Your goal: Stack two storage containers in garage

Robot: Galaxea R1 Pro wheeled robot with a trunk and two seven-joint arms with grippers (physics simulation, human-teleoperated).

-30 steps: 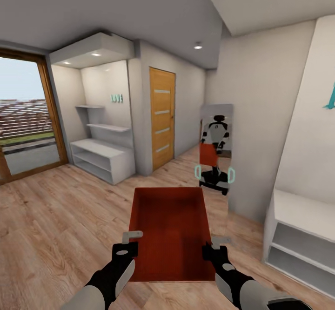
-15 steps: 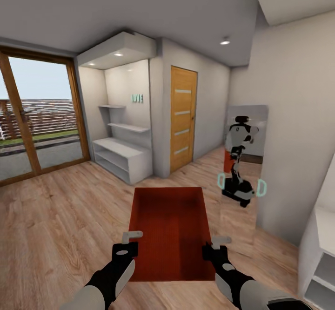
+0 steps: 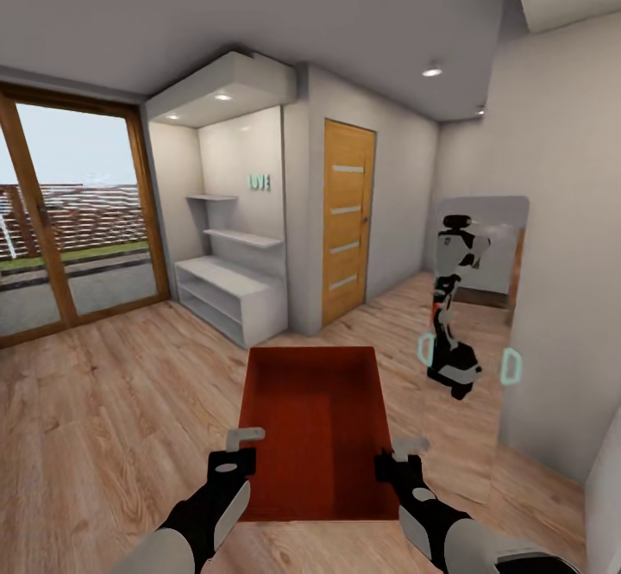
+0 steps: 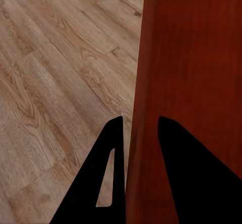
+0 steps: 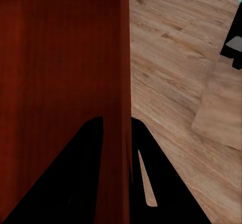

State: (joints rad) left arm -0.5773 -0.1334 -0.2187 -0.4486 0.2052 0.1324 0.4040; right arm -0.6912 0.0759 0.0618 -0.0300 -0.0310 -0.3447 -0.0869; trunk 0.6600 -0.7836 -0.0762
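View swung slightly leftward, the wooden door (image 3: 348, 221) and mirror (image 3: 479, 333) still in view, storage container (image 3: 317, 427) carried over plank floor, left pincer (image 4: 135, 133) and right pincer (image 5: 118, 133) each pinching a thin side wall; probably light, rigid, best gripped mid-wall

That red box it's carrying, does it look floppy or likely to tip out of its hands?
The storage container probably is stiff: its thin walls look straight and unbowed. It seems unlikely to tip, since the left gripper and right gripper each pinch an opposite side wall. It carries no visible load, so likely light.
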